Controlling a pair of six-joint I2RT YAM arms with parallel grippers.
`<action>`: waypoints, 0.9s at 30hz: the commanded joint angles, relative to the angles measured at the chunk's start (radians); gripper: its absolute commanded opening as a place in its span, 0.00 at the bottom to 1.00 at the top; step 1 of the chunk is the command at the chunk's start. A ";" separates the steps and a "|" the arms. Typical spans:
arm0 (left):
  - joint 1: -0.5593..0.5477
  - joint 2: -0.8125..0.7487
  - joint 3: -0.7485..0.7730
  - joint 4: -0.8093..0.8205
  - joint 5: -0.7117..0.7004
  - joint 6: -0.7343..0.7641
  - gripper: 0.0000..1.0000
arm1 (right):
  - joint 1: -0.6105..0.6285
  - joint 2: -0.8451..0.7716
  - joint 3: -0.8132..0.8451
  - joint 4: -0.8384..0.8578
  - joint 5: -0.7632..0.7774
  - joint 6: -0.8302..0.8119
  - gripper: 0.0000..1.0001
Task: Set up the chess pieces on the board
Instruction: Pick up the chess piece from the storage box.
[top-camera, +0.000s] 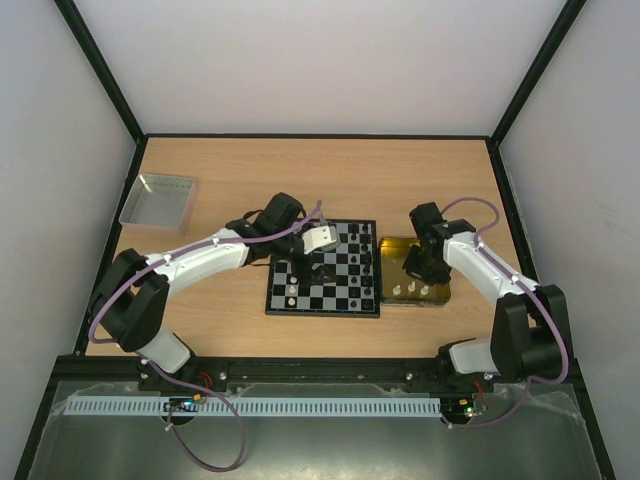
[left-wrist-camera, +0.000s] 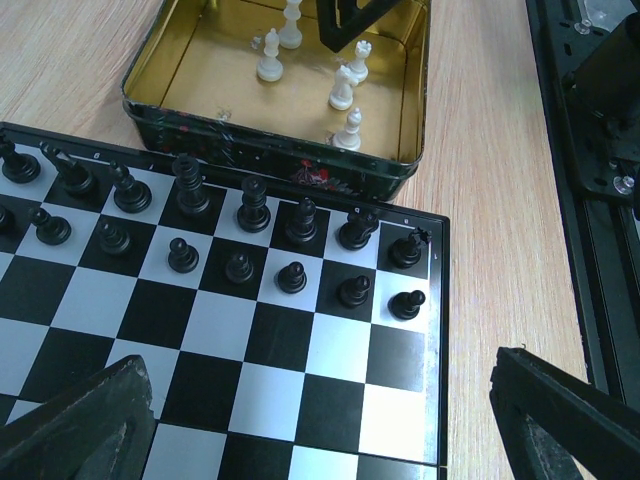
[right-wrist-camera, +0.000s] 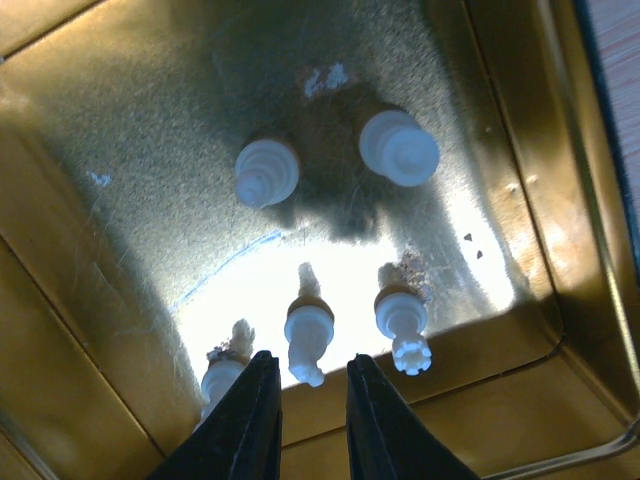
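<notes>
The board (top-camera: 322, 295) lies at the table's middle, with black chess pieces (left-wrist-camera: 254, 205) in two rows along its side toward the tin. A few white pieces (top-camera: 291, 293) stand at the opposite side. My left gripper (left-wrist-camera: 320, 430) hovers open over bare squares, its fingers (left-wrist-camera: 90, 420) wide apart with nothing between them. Several white pieces (right-wrist-camera: 267, 172) stand inside the yellow tin (right-wrist-camera: 90, 300). My right gripper (right-wrist-camera: 310, 358) hangs in the tin, jaws narrow but apart, either side of a white piece (right-wrist-camera: 306, 330) without touching it. A rook (right-wrist-camera: 402, 322) stands just right of it.
A clear plastic box (top-camera: 158, 198) sits at the far left of the table. The yellow tin (top-camera: 432, 300) lies directly against the board's right edge. In the left wrist view the right gripper's dark finger (left-wrist-camera: 350, 20) reaches into the tin. Black frame rails (left-wrist-camera: 590, 150) run along the near edge.
</notes>
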 joint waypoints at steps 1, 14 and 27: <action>-0.004 -0.010 0.008 -0.005 0.004 0.015 0.92 | -0.016 0.012 0.045 0.000 0.074 -0.013 0.18; 0.001 -0.016 0.002 -0.009 0.009 0.022 0.92 | -0.116 0.043 0.090 0.017 0.087 -0.009 0.21; 0.003 -0.016 0.008 -0.015 0.025 0.025 0.92 | -0.186 0.042 0.046 0.065 0.030 0.003 0.22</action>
